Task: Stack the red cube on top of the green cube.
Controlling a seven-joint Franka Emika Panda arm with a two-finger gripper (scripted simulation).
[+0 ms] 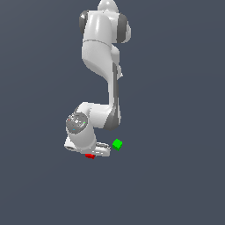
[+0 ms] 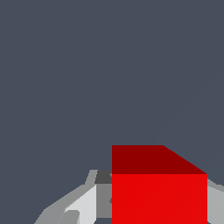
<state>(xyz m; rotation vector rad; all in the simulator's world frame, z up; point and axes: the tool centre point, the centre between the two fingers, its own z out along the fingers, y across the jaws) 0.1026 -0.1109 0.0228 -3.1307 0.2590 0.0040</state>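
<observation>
The red cube (image 1: 90, 156) lies in the lower centre of the exterior view, directly under the white tool (image 1: 89, 152), so that only a thin strip of red shows below the tool body. In the wrist view the red cube (image 2: 159, 192) fills the lower right of the frame, with a bright front face and a darker face above it. A grey finger (image 2: 81, 205) stands on one side of it and a second grey part shows at the cube's other edge, so the cube sits between the fingers. Whether the fingers press on the cube cannot be told.

The green cube (image 1: 117, 144) sits just beside the tool, on the exterior view's right and slightly higher in the frame. It is apart from the red cube and nothing rests on it.

The arm (image 1: 103, 66) descends from the upper centre of the exterior view and bends to the tool. The surface (image 1: 176, 176) is uniform dark grey-blue.
</observation>
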